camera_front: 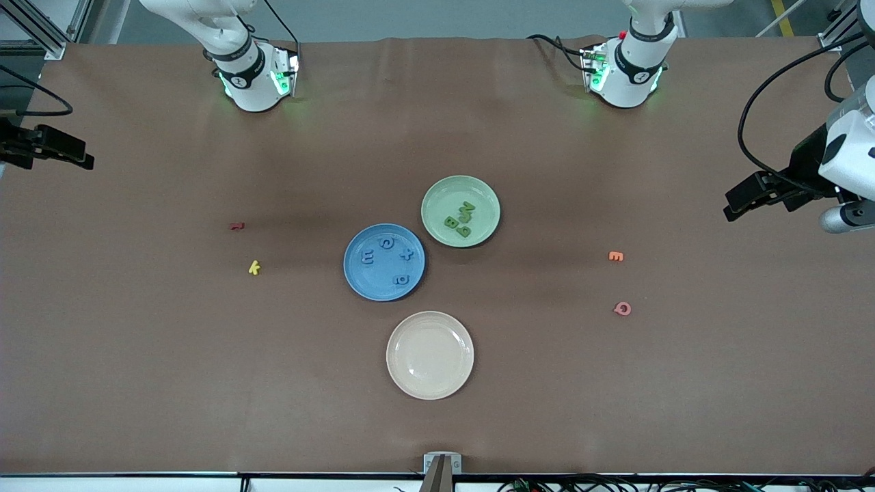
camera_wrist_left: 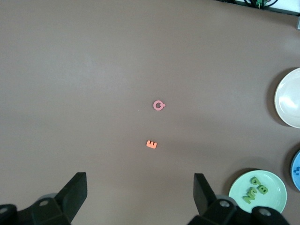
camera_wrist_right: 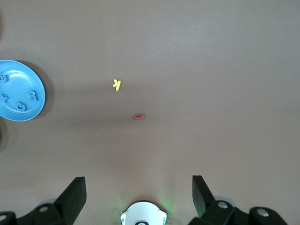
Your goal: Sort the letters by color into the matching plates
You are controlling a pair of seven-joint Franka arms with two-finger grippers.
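The blue plate (camera_front: 378, 288) holds several blue letters (camera_front: 387, 243). Close to it, farther from the front camera, the pale green plate (camera_front: 451, 194) holds several green letters (camera_front: 459, 217) bunched together. Both plates also show in the wrist views: the green plate (camera_wrist_left: 277, 180) in the left one, the blue plate (camera_wrist_right: 21, 82) in the right one. My left gripper (camera_wrist_left: 140, 180) hangs open and empty, high over the left arm's end of the table (camera_front: 744, 198). My right gripper (camera_wrist_right: 138, 183) hangs open and empty, high over the right arm's end (camera_front: 72, 154).
A cream plate (camera_front: 430, 372) sits bare, nearer the front camera than the blue plate. An orange letter (camera_front: 616, 256) and a pink letter (camera_front: 623, 308) lie toward the left arm's end. A red letter (camera_front: 236, 225) and a yellow letter (camera_front: 254, 268) lie toward the right arm's end.
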